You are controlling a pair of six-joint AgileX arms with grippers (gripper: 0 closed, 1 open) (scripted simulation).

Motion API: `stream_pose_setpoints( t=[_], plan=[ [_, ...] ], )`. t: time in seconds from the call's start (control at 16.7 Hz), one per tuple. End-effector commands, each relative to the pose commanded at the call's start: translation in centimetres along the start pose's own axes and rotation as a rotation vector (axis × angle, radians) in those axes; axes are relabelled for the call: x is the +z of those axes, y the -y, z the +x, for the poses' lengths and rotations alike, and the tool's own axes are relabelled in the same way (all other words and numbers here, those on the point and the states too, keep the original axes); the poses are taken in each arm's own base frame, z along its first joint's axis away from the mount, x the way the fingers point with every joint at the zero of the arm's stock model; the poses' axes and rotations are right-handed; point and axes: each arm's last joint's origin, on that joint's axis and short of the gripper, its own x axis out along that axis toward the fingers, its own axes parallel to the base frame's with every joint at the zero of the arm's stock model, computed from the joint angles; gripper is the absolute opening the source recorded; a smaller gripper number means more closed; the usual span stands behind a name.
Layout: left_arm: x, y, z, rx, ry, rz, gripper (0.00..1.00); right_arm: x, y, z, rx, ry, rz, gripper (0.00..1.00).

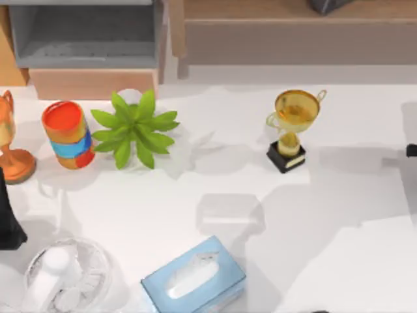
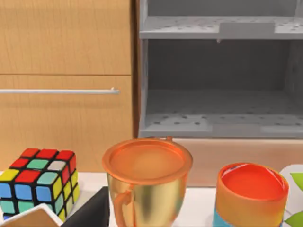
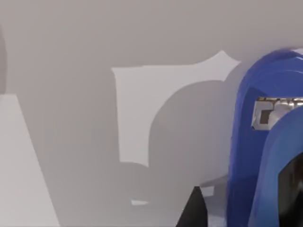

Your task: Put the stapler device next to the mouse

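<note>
Partly in my right wrist view, close up at its right edge, the stapler device (image 3: 255,156) looks rigid, light and slick, best pinched across its narrow sides; I cannot tell the right end effector's state.

Left arm (image 1: 8,218) parked at table's left edge; right arm (image 1: 411,151) just inside right edge.

White surface (image 1: 339,261), seen from above, is carrying:
- pale blue tissue box (image 1: 193,277), sitting at the near edge;
- gold trophy (image 1: 292,130) on a black base, standing right of centre;
- green plant (image 1: 133,127), standing beside an orange-and-blue striped cup (image 1: 67,134);
- copper trophy (image 1: 12,140), standing at the left edge;
- clear round fan (image 1: 65,277), lying at the near left.
</note>
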Motion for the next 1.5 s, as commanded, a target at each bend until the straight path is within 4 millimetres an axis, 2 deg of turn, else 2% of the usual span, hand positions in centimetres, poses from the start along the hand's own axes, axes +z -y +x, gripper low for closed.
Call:
stream_pose_setpoints(
  t=[0.18, 0.24, 0.78, 1.14, 1.5],
  plan=[
    [0.0, 0.0, 0.0, 0.000, 0.000, 0.000, 1.00, 0.0, 0.0, 0.0, 0.000, 0.000, 0.000, 0.02],
    [0.0, 0.0, 0.0, 0.000, 0.000, 0.000, 1.00, 0.0, 0.0, 0.0, 0.000, 0.000, 0.000, 0.00],
    [0.0, 0.0, 0.0, 0.000, 0.000, 0.000, 1.00, 0.0, 0.0, -0.2, -0.003, 0.003, -0.002, 0.00],
    [0.0, 0.0, 0.0, 0.000, 0.000, 0.000, 1.00, 0.0, 0.0, -2.9, -0.004, 0.000, -0.002, 0.00],
    [0.0, 0.0, 0.0, 0.000, 0.000, 0.000, 1.00, 0.0, -0.5, -3.3, -0.006, 0.009, -0.001, 0.00]
  ],
)
